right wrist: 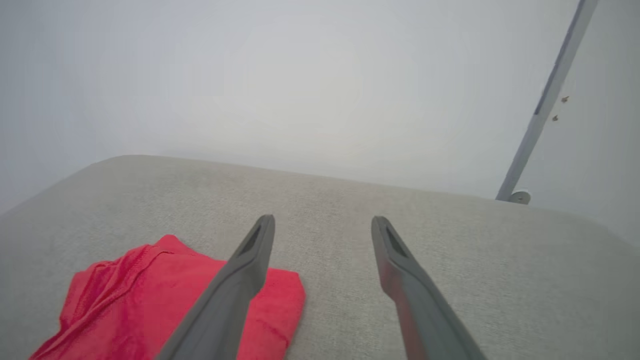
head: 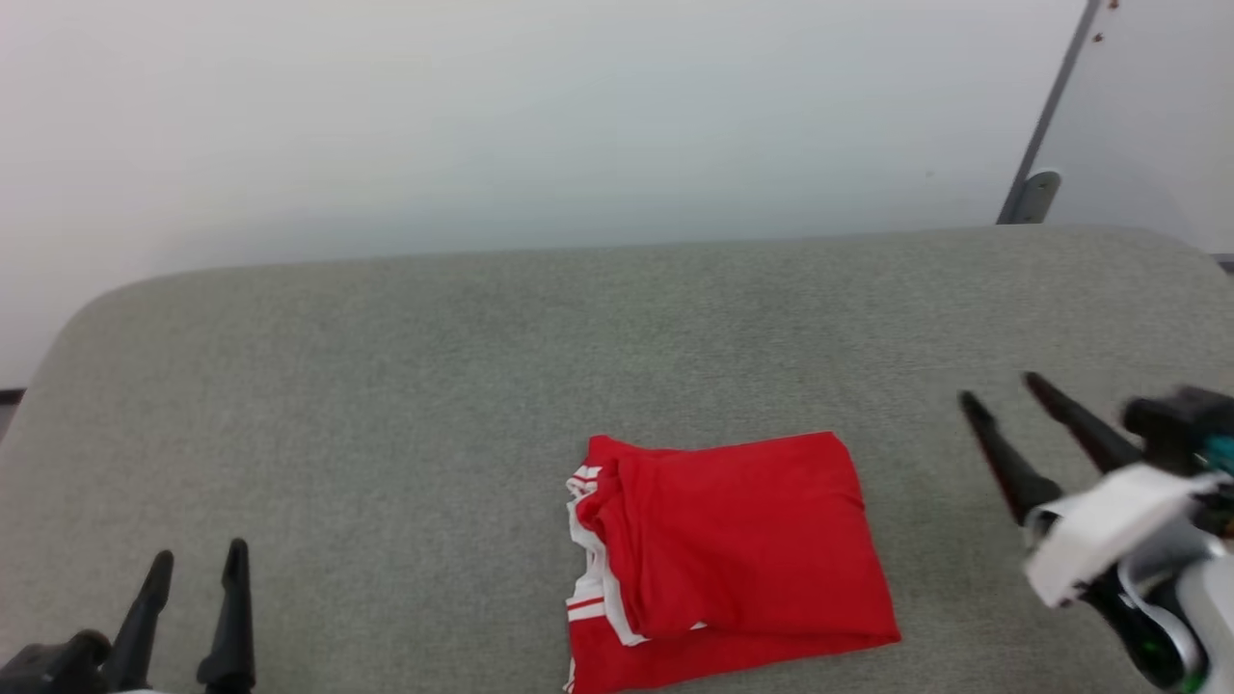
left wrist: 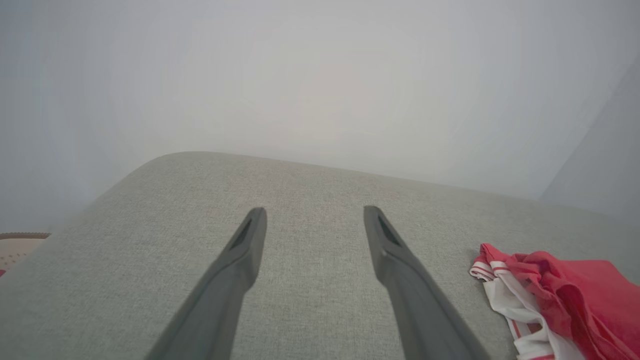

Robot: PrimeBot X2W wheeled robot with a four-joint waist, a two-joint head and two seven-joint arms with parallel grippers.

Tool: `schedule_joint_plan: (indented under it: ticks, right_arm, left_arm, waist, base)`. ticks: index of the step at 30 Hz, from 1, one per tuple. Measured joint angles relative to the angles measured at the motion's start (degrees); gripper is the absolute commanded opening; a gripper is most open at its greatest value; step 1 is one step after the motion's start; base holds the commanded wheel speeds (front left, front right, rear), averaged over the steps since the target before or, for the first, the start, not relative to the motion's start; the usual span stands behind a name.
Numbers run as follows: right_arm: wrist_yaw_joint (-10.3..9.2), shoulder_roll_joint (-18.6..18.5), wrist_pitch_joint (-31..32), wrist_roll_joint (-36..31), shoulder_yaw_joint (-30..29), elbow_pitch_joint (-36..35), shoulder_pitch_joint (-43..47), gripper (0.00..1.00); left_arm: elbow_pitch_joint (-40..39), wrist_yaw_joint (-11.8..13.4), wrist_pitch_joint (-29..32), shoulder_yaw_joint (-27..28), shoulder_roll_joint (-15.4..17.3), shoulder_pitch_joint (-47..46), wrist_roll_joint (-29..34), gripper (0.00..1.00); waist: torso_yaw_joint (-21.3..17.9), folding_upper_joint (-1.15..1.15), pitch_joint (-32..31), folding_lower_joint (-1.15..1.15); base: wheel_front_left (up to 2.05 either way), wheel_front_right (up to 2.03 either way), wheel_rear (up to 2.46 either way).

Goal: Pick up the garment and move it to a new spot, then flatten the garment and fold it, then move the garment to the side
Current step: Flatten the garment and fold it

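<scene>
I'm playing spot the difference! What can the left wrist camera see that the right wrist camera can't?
Left wrist view: the left gripper, open, and the white striped sleeve of the garment. Right wrist view: the right gripper, open, and a grey pole against the wall. Both: the folded red garment lying on the grey padded surface.

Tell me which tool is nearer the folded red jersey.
Right. The right tool hangs open just right of the jersey; the left tool sits open much farther off to its left.

A grey fabric table (head: 386, 386) stands against a plain pale wall (head: 482, 125).
</scene>
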Motion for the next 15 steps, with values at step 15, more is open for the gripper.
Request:
schedule_joint_plan:
  ticks: [15]
  right_arm:
    - [0.0,0.51,-10.74,-2.79,-10.16,1.94,10.32,1.0]
  left_arm:
    - [1.08,-3.59,-0.01,5.54,-1.43,2.05,3.11,1.0]
  waist:
    - [-2.36,0.0,-2.1,0.0]
  base:
    - [0.0,0.0,0.0]
